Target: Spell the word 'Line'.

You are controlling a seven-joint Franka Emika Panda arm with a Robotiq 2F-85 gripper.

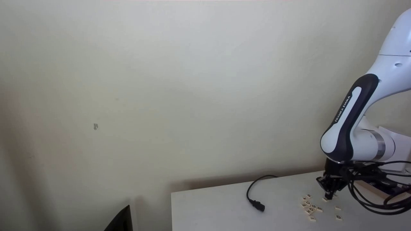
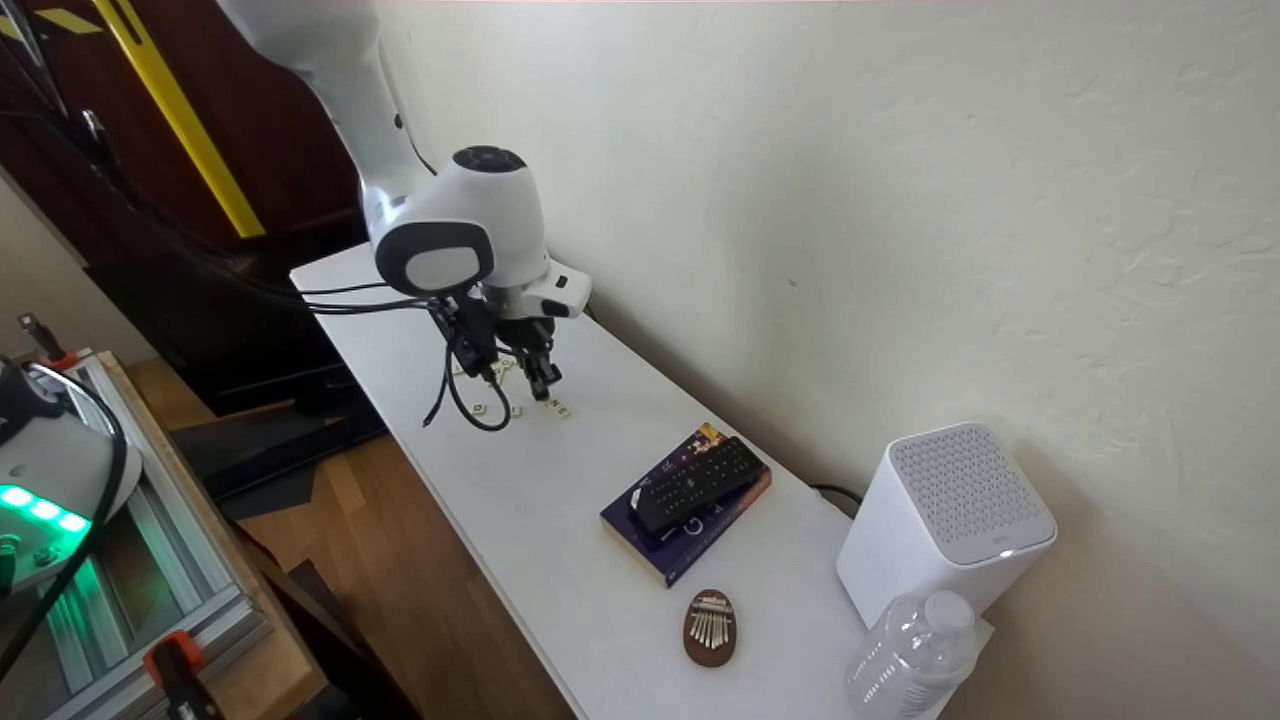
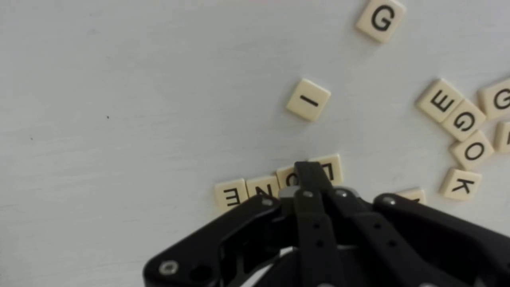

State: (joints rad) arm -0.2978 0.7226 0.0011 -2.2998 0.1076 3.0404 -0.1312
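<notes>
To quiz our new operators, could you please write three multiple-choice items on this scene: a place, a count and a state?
1. In the wrist view, where does the I tile lie? A) on the floor B) apart from the tile row C) under the bottle
2. How many tiles show in that row? A) two B) seven C) four
3. How does the gripper stand? A) shut B) wide open C) around the bottle

1 B: white tabletop shows between them.
2 C: E, N, a partly hidden letter and L line up.
3 A: its fingers meet side by side.
</notes>
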